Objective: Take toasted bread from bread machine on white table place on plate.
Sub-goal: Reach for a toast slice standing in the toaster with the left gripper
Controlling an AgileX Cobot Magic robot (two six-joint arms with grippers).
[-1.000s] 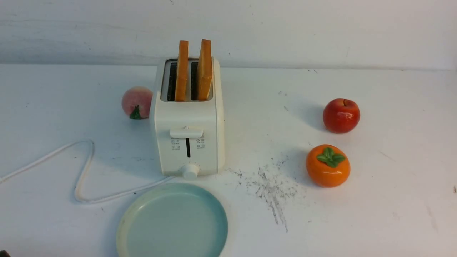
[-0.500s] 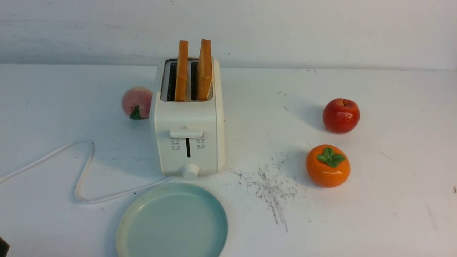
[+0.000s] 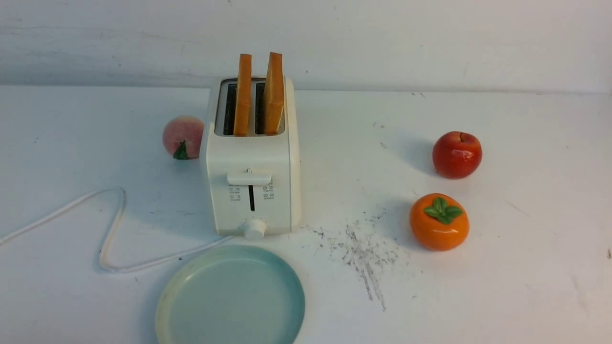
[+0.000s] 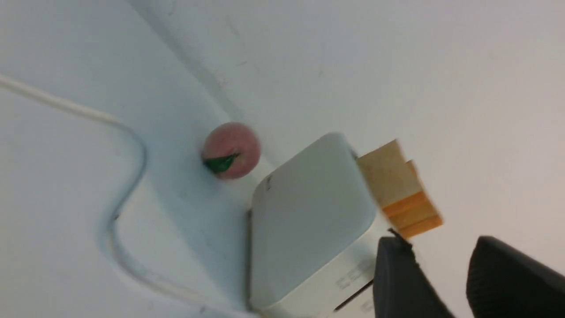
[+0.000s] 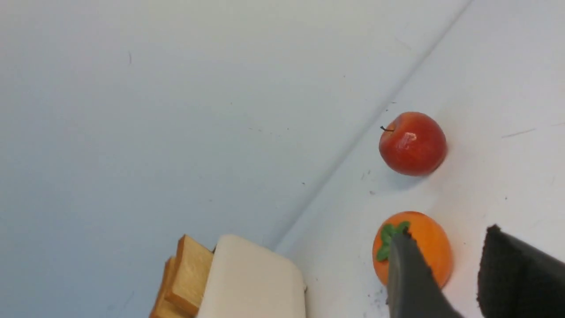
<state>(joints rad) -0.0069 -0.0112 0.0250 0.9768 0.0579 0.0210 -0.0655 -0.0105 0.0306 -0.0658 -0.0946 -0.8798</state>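
Here, both slices of toast (image 3: pixel 274 93) stand upright in the toaster (image 3: pixel 253 191) slots, tops poking out. The plate (image 3: pixel 161 306) lies just in front of the toaster on the surface (image 3: pixel 526 286). A peach (image 3: pixel 183 136) sits at the toaster's left; an apple (image 3: pixel 456 155) and persimmon (image 3: pixel 439 222) sit well to its right. The left gripper (image 4: pixel 437 251) and right gripper (image 5: pixel 445 247) each show jaws apart.

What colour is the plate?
The plate is pale blue-green with a cream rim. The front view shows it best.

Both the left gripper (image 4: pixel 439 242) and right gripper (image 5: pixel 446 233) have matte, tapering jaws, charcoal grey to black.
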